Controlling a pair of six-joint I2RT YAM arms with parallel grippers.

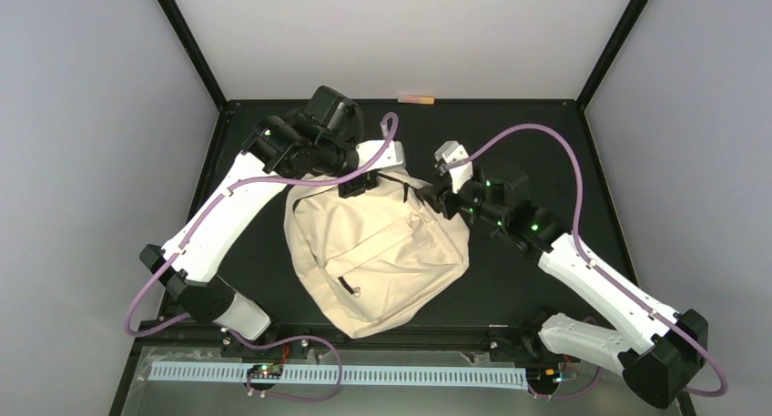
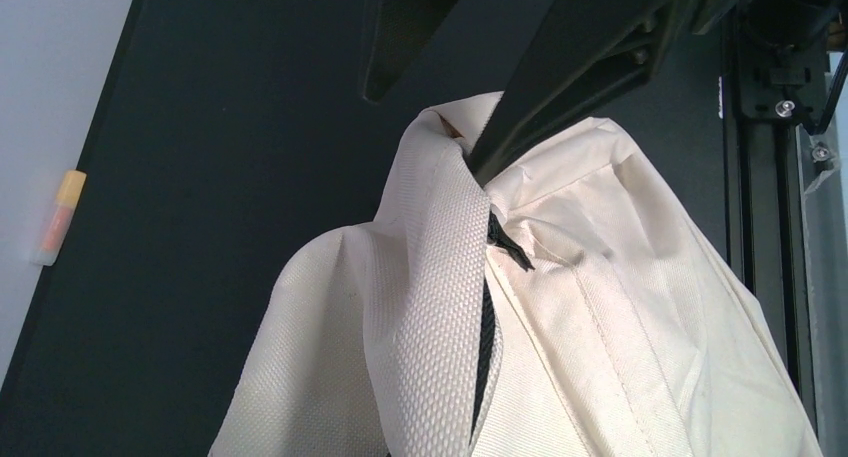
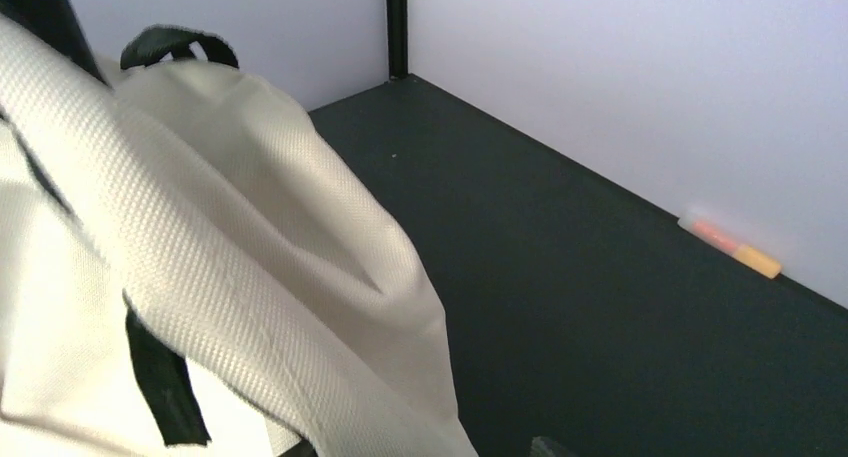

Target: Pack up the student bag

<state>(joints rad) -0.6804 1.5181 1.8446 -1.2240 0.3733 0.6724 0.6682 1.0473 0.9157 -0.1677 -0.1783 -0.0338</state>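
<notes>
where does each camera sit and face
top external: above and behind, looks down at the bag; both arms show
left wrist: on the left arm, looks along its open fingers at the bag's top
right wrist: beside the bag, faces the far wall; hardly any robot shows
shared: all three catch the bag and the stick

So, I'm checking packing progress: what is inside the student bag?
Nothing inside shows. The student bag presents only cream outer fabric and its dark zipper; the left hand is open at its top edge. Its contents, if any, are covered.
</notes>
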